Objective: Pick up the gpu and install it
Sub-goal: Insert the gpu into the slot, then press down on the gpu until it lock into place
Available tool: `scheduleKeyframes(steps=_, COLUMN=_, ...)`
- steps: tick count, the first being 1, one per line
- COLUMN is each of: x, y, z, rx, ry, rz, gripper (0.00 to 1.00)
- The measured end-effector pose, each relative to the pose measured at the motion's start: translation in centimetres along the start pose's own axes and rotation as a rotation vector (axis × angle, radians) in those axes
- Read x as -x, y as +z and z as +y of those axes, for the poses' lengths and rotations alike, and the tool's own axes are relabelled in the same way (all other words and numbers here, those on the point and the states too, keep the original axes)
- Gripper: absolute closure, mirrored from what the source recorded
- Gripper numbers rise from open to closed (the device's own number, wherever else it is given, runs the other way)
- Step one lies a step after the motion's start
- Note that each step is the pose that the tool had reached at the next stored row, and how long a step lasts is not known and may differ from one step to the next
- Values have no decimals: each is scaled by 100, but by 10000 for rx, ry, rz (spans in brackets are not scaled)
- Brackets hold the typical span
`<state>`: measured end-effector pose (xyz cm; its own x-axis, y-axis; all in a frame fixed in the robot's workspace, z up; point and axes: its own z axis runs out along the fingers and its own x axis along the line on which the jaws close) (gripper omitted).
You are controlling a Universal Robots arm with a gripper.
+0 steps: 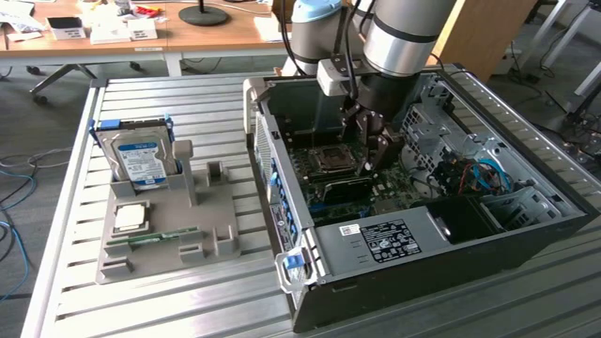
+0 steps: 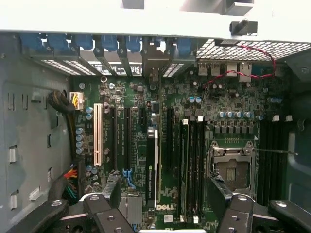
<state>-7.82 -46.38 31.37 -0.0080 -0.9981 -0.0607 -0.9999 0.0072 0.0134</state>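
Observation:
The gpu (image 2: 152,165) stands on edge in a slot of the green motherboard (image 2: 194,111), its thin dark edge facing the wrist camera. In the exterior view, the gpu (image 1: 340,187) is a dark strip low on the board inside the open computer case (image 1: 526,232). My gripper (image 2: 165,190) hangs over the card, open. Its black fingers (image 2: 114,190) stand wide apart on either side of the card, and neither one touches it. Seen from outside, the gripper (image 1: 371,149) reaches down into the case just above the board.
The empty CPU socket (image 2: 232,167) lies beside the card and the memory slots. On the exterior view's left, a grey holder (image 1: 188,225) carries the silver hard drive (image 1: 139,158), a processor chip (image 1: 129,217) and a green memory stick (image 1: 150,239). Cables (image 1: 479,176) and the power supply (image 1: 385,239) fill the case's near end.

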Motion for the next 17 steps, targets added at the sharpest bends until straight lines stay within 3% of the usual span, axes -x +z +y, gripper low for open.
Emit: scheduleKeyframes(steps=17, x=2, y=-17, z=-2, rx=0, ry=0, rz=0, gripper=20)
